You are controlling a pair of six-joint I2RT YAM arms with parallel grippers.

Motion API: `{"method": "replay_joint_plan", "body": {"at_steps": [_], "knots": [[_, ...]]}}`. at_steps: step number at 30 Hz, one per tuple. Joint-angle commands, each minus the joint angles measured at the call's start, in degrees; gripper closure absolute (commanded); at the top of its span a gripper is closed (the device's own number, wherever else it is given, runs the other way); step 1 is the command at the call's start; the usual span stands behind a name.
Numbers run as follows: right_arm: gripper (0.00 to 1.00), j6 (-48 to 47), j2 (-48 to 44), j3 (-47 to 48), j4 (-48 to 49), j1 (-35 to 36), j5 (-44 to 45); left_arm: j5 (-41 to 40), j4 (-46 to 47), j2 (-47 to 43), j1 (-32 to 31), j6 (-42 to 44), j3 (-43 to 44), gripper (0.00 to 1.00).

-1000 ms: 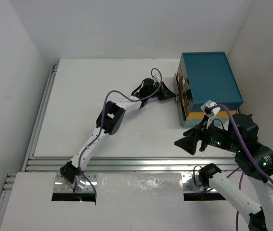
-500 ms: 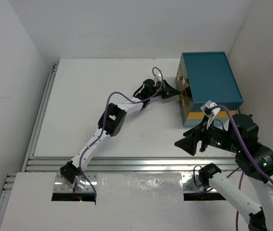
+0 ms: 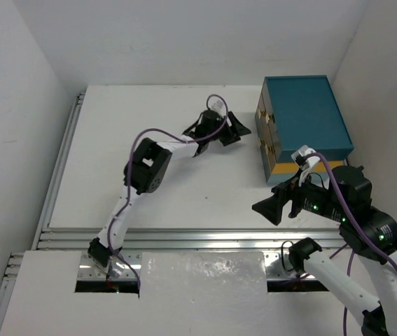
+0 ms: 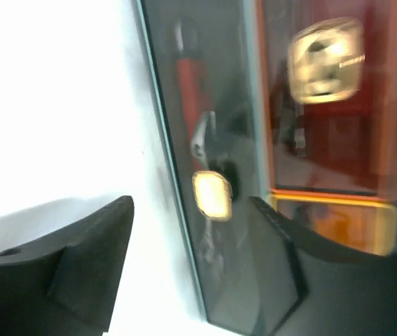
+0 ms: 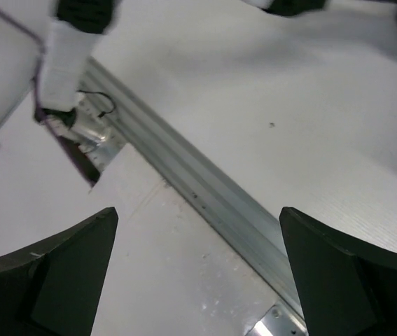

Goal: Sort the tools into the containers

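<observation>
White walls (image 3: 184,35), white table (image 3: 114,161), aluminium rails (image 3: 184,241)

Teal box (image 3: 303,115) smooth, matt painted lid, drawer fronts (image 4: 212,175) glossy see-through plastic, latches (image 4: 212,194) shiny brass-coloured metal, table (image 3: 149,175) matt white, rail (image 5: 205,203) brushed bare metal, gripper fingers (image 5: 65,280) matt black plastic

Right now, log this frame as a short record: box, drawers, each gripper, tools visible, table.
box: teal box at the table's far right, latches facing left
drawers: look shut from the top view; clear fronts with brass latch showing in the left wrist view
left gripper: open, empty, just left of the box front, not touching
right gripper: open, empty, raised near the table's front rail
tools: red-handled tool blurred behind a clear drawer front
table: white surface, no loose tools seen
</observation>
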Motion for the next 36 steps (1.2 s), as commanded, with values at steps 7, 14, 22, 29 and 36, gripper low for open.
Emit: {"method": "replay_joint_plan", "body": {"at_steps": [7, 14, 22, 29, 36], "knots": [[0.01, -2.2, 2.6, -1.0, -2.2, 0.3, 38.0, -42.4, -41.7, -50.7, 5.5, 30.1, -16.6, 0.17], [0.01, -0.2, 2.6, 1.1, -4.0, 0.3, 46.0, -65.1, -67.3, -86.0, 5.8, 29.5, -36.7, 0.14], [0.01, -2.6, -0.1, 5.3, -9.2, 0.3, 48.6, -65.1, -75.3, -113.9, 5.9, 37.8, -43.7, 0.12], [0.01, -2.5, -6.7, -1.2, -8.9, 0.3, 49.5, -60.9, -68.2, -132.1, 6.0, 39.9, -54.9, 0.00], [0.01, -1.4, -7.1, -3.5, -8.3, 0.2, 49.2, -64.3, -69.3, -131.2, 5.9, 38.7, -54.8, 0.00]]}}
